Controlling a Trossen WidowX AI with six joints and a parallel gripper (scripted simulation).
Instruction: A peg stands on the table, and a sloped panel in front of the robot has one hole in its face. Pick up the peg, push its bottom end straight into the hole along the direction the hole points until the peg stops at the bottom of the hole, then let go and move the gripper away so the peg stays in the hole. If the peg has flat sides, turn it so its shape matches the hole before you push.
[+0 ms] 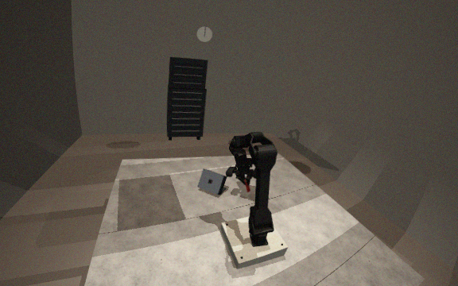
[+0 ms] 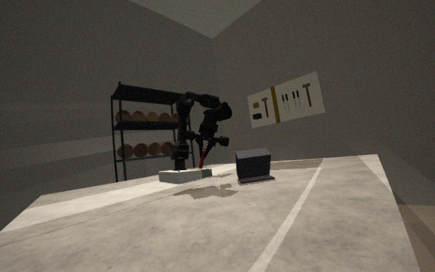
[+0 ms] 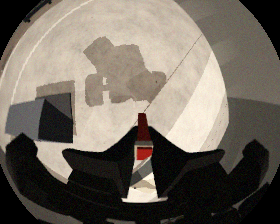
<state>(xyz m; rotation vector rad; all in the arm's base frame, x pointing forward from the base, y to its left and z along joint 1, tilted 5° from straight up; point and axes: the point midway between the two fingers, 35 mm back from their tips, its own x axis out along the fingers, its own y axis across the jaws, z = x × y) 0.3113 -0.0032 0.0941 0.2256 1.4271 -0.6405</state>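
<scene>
The red peg (image 1: 247,186) (image 2: 202,159) (image 3: 142,129) is held between the fingertips of my gripper (image 1: 246,180) (image 2: 203,149) (image 3: 142,129), which is shut on it. The peg hangs above the table, slightly tilted, its lower end free. The sloped panel (image 1: 216,186) (image 2: 253,166) (image 3: 25,118) stands to the left of the gripper in the top view, apart from the peg. Its face shows one dark hole (image 1: 210,181) near the middle. In the exterior view only the panel's back shows, and in the wrist view the hole cannot be made out.
The arm's pale base plate (image 1: 258,257) (image 2: 180,177) sits on the table (image 1: 133,262) (image 2: 316,242). A dark drawer cabinet (image 1: 187,97) and a shelf rack (image 2: 142,125) stand beyond the table. A tool board (image 2: 287,99) hangs on the wall.
</scene>
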